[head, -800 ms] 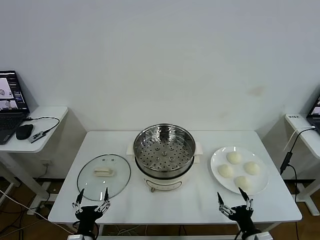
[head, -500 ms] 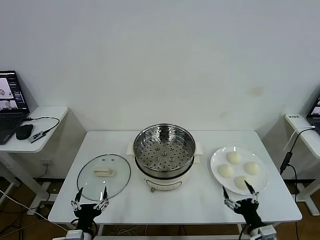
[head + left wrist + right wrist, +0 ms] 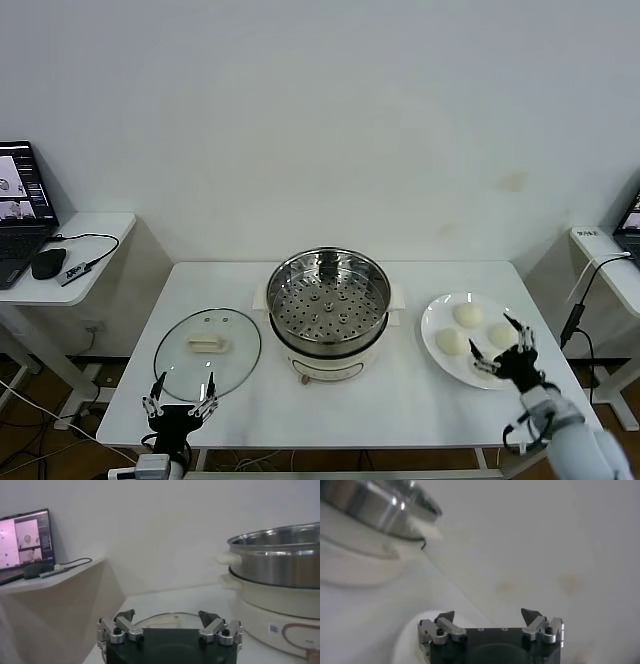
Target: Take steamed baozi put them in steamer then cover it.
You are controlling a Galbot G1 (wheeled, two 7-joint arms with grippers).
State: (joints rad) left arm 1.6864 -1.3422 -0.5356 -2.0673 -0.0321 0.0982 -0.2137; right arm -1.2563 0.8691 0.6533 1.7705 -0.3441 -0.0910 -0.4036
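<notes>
Covering one baozi [image 3: 468,328], open right hand [image 3: 497,347]

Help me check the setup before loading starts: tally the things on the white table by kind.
Steamed baozi: 3 in view, on the plate; the open right gripper over the plate may hide more
Steamer: 1
Glass cover: 1
White plate: 1
Total: 6 in view
</notes>
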